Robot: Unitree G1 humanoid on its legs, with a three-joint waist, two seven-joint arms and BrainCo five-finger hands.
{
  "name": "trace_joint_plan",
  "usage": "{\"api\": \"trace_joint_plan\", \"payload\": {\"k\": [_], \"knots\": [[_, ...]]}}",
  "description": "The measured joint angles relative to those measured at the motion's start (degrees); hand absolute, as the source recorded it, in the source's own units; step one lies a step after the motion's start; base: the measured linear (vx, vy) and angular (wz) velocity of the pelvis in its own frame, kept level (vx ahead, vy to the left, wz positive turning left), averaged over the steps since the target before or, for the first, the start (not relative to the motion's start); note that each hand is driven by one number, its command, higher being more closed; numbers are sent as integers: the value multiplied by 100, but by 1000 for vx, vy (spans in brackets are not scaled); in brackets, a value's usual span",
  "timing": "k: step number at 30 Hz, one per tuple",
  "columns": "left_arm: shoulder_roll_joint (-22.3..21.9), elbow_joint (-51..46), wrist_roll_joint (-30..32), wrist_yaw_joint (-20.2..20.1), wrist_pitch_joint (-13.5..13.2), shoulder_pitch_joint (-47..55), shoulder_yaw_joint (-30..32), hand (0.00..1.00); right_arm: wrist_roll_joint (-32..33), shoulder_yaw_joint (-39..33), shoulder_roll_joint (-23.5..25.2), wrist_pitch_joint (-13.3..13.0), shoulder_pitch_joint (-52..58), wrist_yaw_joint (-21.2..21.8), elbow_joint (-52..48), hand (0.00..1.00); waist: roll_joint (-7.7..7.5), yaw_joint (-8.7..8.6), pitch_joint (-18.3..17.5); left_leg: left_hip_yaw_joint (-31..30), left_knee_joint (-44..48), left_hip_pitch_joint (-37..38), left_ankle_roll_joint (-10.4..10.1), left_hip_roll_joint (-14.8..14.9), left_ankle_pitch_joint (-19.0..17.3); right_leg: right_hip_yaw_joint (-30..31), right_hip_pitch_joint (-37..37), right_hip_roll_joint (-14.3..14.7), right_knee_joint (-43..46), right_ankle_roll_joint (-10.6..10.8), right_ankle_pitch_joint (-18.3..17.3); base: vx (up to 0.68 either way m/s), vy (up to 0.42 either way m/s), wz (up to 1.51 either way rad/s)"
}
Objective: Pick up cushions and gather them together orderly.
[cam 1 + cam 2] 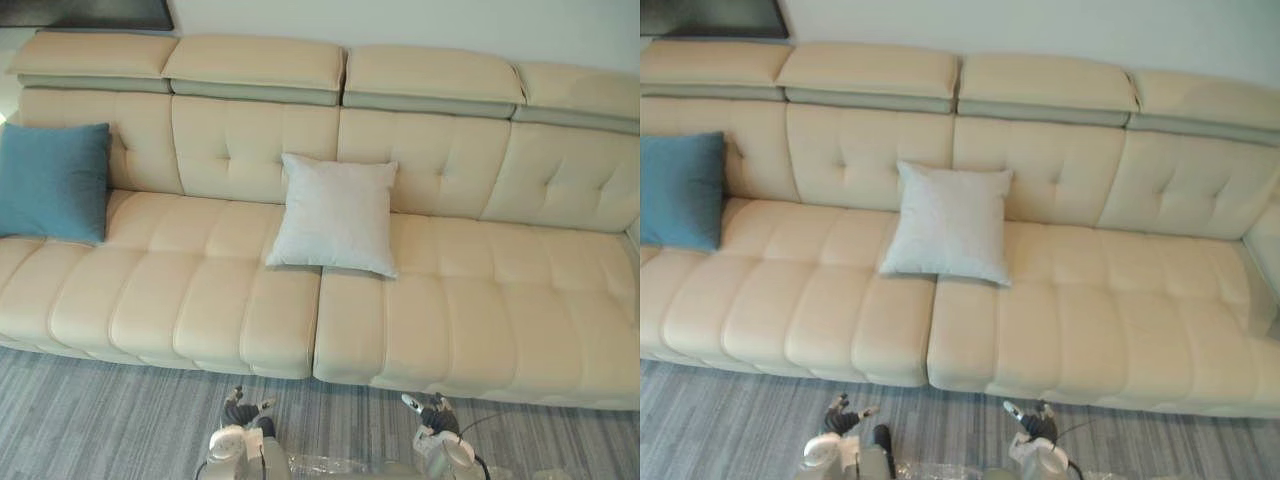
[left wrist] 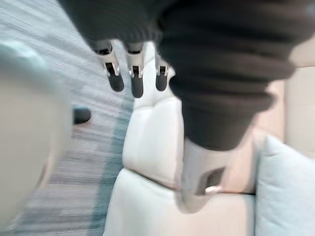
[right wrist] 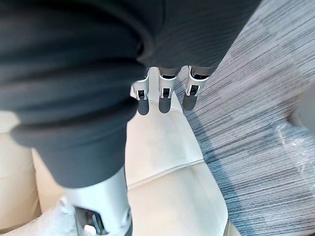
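Cushions sit well apart on the cream sofa point(image 1: 480, 300) — padded, seamed leather with button-tufted back panels. The white cushion point(image 1: 335, 213), square and soft with pointed corners, leans on the backrest over the middle seam. The blue cushion point(image 1: 52, 180), square with a finely woven look, leans at the robot's left end. Over the grey striped carpet point(image 1: 90, 420) by the seat edge, the left hand point(image 2: 137, 78) and right hand point(image 3: 165, 96) hang with fingers straight, thumbs apart — holding nothing.
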Motion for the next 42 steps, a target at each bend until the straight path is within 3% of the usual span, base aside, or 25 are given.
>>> {"api": "trace_joint_plan", "payload": {"k": [3, 5, 6, 7, 8, 9, 10, 11, 12, 15, 19, 21, 25, 27, 28, 30, 33, 34, 35, 36, 37, 38, 39, 42], "knots": [[-69, -16, 0, -7, -5, -20, -133, 0, -25, 123, -38, 9, 42, -75, 0, 0, 56, -25, 117, -212, -108, -79, -119, 19, 366, -321, -6, -8, -30, -166, -131, -324, -77, 36], [-59, -71, 6, -22, 4, -90, -202, 0, -26, 122, -2, 11, 95, -106, 7, 0, -72, -97, 191, -247, 235, -188, 9, -27, 171, -567, -102, -188, 42, -255, -102, -274, 33, 45], [-59, -93, 7, -20, 5, -90, -202, 0, -26, 112, -17, 20, 122, -123, 11, 0, -91, -103, 198, -251, 661, -262, 92, -70, -106, -608, -136, -252, 57, -253, -61, -273, 96, 27], [-50, -119, 5, -15, 3, -75, -197, 0, -29, 114, -43, 28, 119, -131, 9, 0, -122, -148, 210, -285, 1593, -282, 178, -84, -800, -585, -206, -373, 23, -226, 43, -267, 120, 16], [-52, -119, 5, -13, 3, -68, -197, 0, -29, 117, -46, 28, 104, -131, 9, 0, -116, -147, 209, -331, 1806, -261, 164, -73, -984, -542, -238, -377, 6, -212, 76, -286, 197, -2], [-53, -119, 5, -12, 3, -47, -189, 0, -32, 123, -43, 28, 82, -127, 9, 0, -99, -155, 202, -430, 2066, -203, 116, -62, -1246, -467, -301, -379, -17, -169, 129, -208, 304, -34], [-68, -111, 6, -13, 9, 14, -159, 0, -38, 143, -13, 32, 78, -98, 9, 0, -7, -156, 149, -726, 2144, 66, -7, -85, -1903, -278, -459, -349, 13, -67, 224, -182, 325, -39], [-84, -108, 4, -12, 11, 30, -153, 0, -38, 142, -8, 34, 82, -94, 11, 0, 43, -159, 129, -785, 2030, 149, -77, -87, -2078, -232, -493, -319, 29, -18, 235, -125, 288, -49], [-92, -117, -8, -11, 12, 13, -137, 0, -37, 124, 17, 59, 67, -94, 55, 0, -2, -153, 154, -745, 1964, 193, -161, -144, -2245, -65, -516, -313, 36, 77, 264, -73, 190, -48], [27, -103, -28, 6, 17, 140, -125, 0, -41, 129, 114, 151, 160, -5, 176, 0, -176, -192, -14, -351, 1597, 468, -137, -379, -2239, 413, -299, -407, -594, 156, 683, -35, 181, -46], [20, -18, -27, 5, 23, 144, -154, 0, -39, 93, 118, 154, 199, 23, 229, 0, -159, -216, -124, -301, 1415, 535, -96, -563, -2261, 640, -213, -442, -1127, 179, 1028, 27, 138, -25], [-10, 89, -20, -1, 52, 132, -158, 0, -38, -69, 124, 154, 203, 26, 230, 0, -88, -217, -214, -222, 1358, 626, 33, -563, -2181, 776, -211, -366, -1245, 334, 1145, 152, 50, -42], [-52, 200, 30, -9, 99, 70, -159, 0, -37, -132, 92, 154, 156, 27, 228, 0, 53, -266, -214, -39, 1284, 801, 98, -460, -2140, 1058, -312, -198, -1243, 253, 1199, 174, -17, -61], [13, 263, 30, -10, 101, -37, -157, 0, -43, -104, 84, 143, -101, 33, 269, 0, 139, -228, -168, 155, 1177, 862, 99, -279, -2140, 742, -735, -1, -929, 41, 1473, 84, -58, -138], [60, 315, 32, -11, 99, -99, -162, 0, -62, -59, 17, 130, -243, 31, 325, 0, 195, -217, -89, 315, 1072, 947, 103, -188, -2134, 317, -855, 25, -912, -124, 1619, 48, -73, -114], [119, 348, 68, -16, 99, -260, -291, 0, -267, -65, -153, 132, -388, 15, 528, 0, 217, -294, 42, 716, 935, 1172, 96, -109, -2128, -864, -910, -158, -802, -372, 1548, 37, -109, -96], [210, 411, 82, -7, 98, -355, -347, 0, -372, 94, -498, 138, -393, 14, 810, 0, 319, -307, 144, 755, 1015, 1439, 134, -130, -2107, -1077, -888, 1, -727, -633, 1732, 2, -88, -97], [304, 448, 82, -3, 98, -381, -385, 0, -470, 176, -588, 156, -499, 10, 946, 0, 309, -306, 159, 804, 993, 1479, 193, -36, -2069, -1052, -894, 103, -849, -532, 1922, -68, -85, -109], [364, 458, 81, -3, 90, -354, -395, 0, -488, 187, -619, 178, -558, 3, 996, 0, 448, -263, 196, 987, 892, 1565, 199, 148, -2020, -1272, -840, 120, -914, -514, 1770, -58, -115, -90], [428, 471, 81, -2, 90, -386, -470, 0, -487, 153, -655, 191, -562, -10, 996, 0, 328, -344, 173, 1070, 758, 1663, 171, 125, -2008, -1915, -920, -271, -168, -593, 1226, 14, -123, -42], [522, 466, 82, 7, 91, -445, -633, 0, -489, 155, -694, 222, -550, -16, 1032, 0, 273, -384, 188, 1218, 611, 1760, 15, 86, -1981, -2429, -884, -701, 348, -519, 805, 46, -129, -20], [619, 451, 84, 6, 91, -419, -707, 0, -489, 175, -691, 225, -569, -17, 1120, 0, 104, -379, 156, 1350, 539, 1801, -86, 56, -1946, -2622, -785, -944, 299, -312, 800, 54, -186, -55], [759, 486, 84, 6, 99, -391, -701, 0, -489, 261, -659, 242, -611, -14, 1162, 0, -77, -280, 138, 1418, 601, 1814, -121, 117, -1933, -2407, -704, -751, -130, -161, 672, 39, -312, -73], [750, 593, 83, 14, 116, -353, -718, 0, -485, 318, -706, 200, -681, -44, 1145, 0, 109, -297, 238, 1333, 1554, 1604, -130, 787, -1906, -2204, -391, -15, -722, -436, 794, 36, -384, -79]]}}
